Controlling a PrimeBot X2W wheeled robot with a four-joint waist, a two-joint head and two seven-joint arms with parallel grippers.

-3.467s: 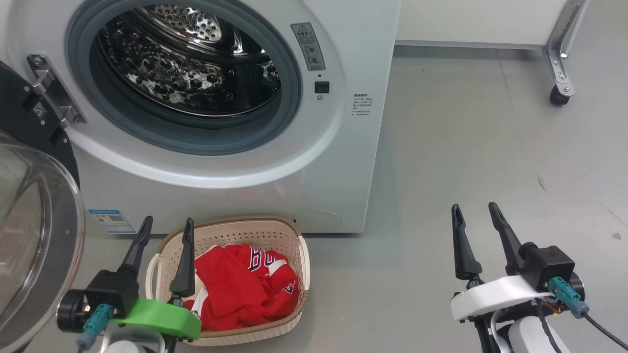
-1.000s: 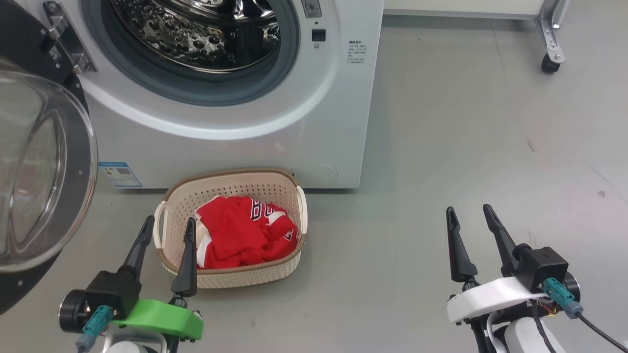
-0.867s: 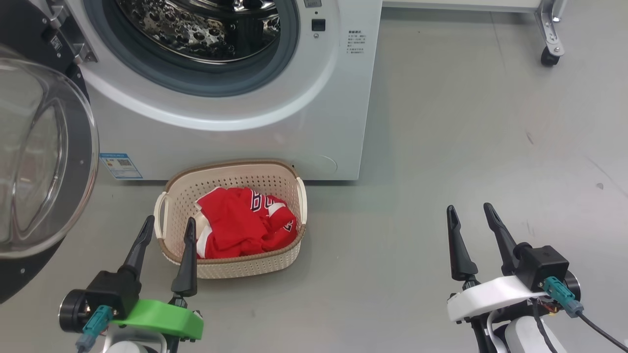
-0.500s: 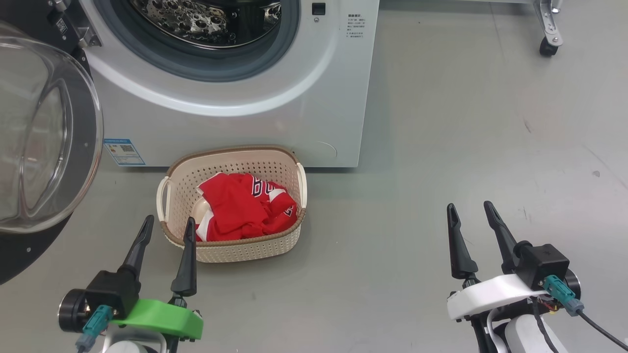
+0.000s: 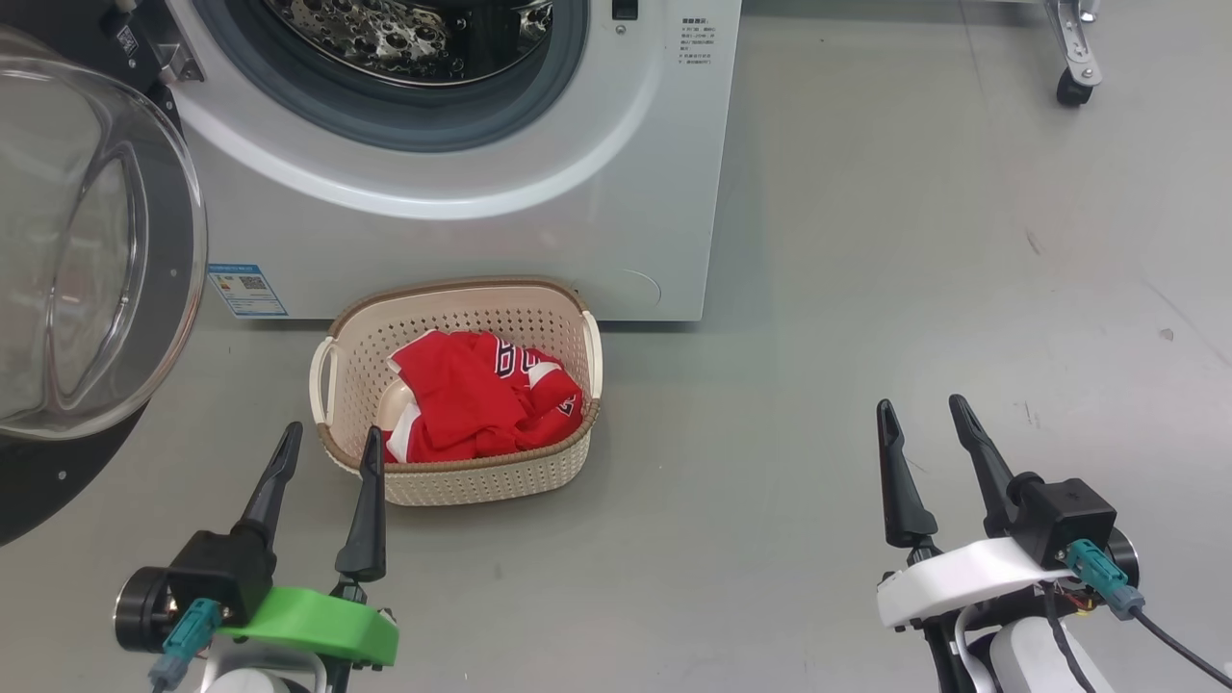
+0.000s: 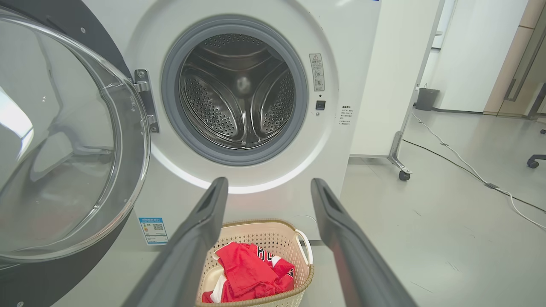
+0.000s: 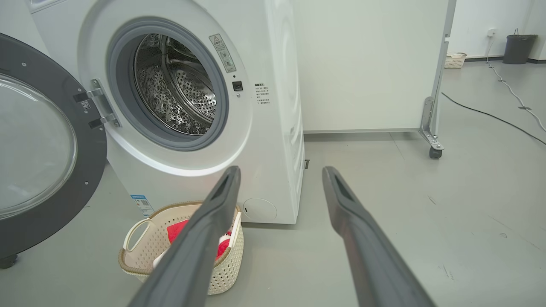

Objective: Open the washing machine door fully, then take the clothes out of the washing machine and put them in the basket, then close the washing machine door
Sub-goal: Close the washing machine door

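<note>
Camera has shifted since the earlier frames: washer and basket now sit higher in the head view. Both grippers keep their spots at its bottom edge, and the things themselves lie as before.

Far left: the washing machine door (image 5: 91, 260) stands swung wide on its hinge, with the glass bowl bulging toward the camera inside the black rim.

Lower left: the left gripper (image 5: 332, 433) has its fingers spread wide with nothing between them. One fingertip overlaps the near-left rim of the basket (image 5: 462, 286) in the head view; cannot tell if they touch.

Centre: the basket stands on the floor (image 5: 866, 241), just in front of the base of the washing machine (image 5: 462, 241). The clothes (image 5: 476, 409) lie crumpled inside it, red with white trim and numbers showing.

Above: the drum (image 5: 404, 38) shows perforated steel through the open mouth. A blue label (image 5: 248, 289) sits low on the front panel, just left of the basket.

Lower right: the right gripper (image 5: 919, 404) is over grey floor, well apart from the basket, fingers wide and empty.

Upper right: a caster (image 5: 1068, 91) on a metal leg
</note>
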